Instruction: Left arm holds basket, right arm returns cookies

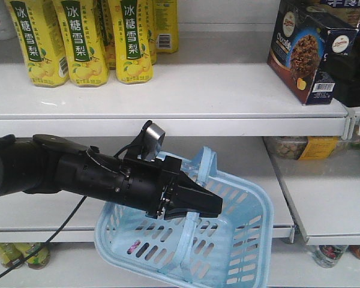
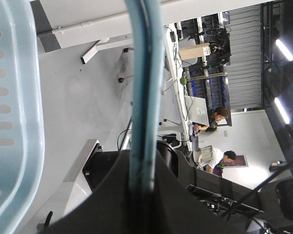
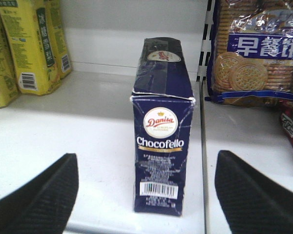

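Observation:
The cookies (image 1: pixel 306 51), a dark navy "Chocofello" box, stand upright on the upper shelf (image 1: pixel 186 96) at the right. In the right wrist view the cookies (image 3: pixel 161 141) rest on the shelf between my right gripper's fingers (image 3: pixel 44 195). My right gripper (image 3: pixel 146 156) is open and touches neither side of the box. The right arm (image 1: pixel 355 72) shows as a dark bulk at the frame's right edge. My left gripper (image 1: pixel 207 206) is shut on a handle of the light blue basket (image 1: pixel 240 240), which hangs tilted below the shelf. In the left wrist view that handle (image 2: pixel 144 97) runs straight into my left gripper (image 2: pixel 142 185).
Yellow drink cartons (image 1: pixel 78 42) line the upper shelf's left side. A blue-wrapped biscuit pack (image 3: pixel 254 53) sits right of a shelf divider (image 3: pixel 203 97). A small pink item (image 1: pixel 134 246) lies inside the basket. A few goods sit on the lower shelves (image 1: pixel 324 198).

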